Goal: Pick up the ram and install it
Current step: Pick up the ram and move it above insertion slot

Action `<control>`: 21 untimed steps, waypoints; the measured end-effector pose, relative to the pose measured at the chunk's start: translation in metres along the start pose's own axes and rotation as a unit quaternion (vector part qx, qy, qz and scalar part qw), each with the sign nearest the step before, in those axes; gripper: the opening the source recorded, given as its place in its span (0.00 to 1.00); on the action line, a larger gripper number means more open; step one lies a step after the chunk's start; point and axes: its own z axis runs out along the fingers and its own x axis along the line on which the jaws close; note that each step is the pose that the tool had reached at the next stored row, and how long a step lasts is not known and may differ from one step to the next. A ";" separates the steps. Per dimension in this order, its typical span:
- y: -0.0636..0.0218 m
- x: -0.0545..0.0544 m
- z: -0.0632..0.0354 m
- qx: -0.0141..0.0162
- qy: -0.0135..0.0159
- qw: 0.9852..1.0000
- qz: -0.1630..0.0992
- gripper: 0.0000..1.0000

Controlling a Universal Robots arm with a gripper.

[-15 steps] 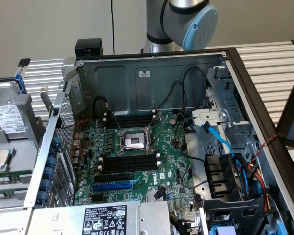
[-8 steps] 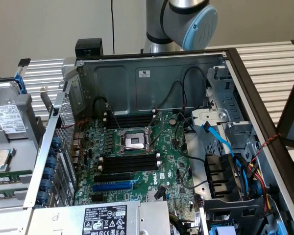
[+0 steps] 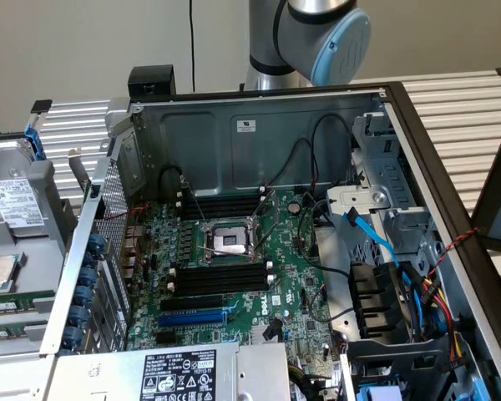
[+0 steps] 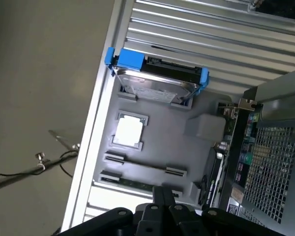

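Closest to your wrist camera, the fingers (image 4: pixel 160 196) are clenched together, holding nothing. You see the ram (image 4: pixel 130 184) as a thin dark-green strip lying in a groove of the grey tray (image 4: pixel 187 147), at the tray's side farthest from its blue-framed drive (image 4: pixel 157 86). Its chips and label are hard to make out. The fingers hide one end of it; you cannot tell whether they touch it.

Open case (image 3: pixel 234 159), motherboard (image 3: pixel 305 292) inside; arm (image 3: pixel 317 33) behind.
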 end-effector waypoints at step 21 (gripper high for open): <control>-0.0009 0.000 0.0148 0.000 0.011 0.982 -0.191 0.11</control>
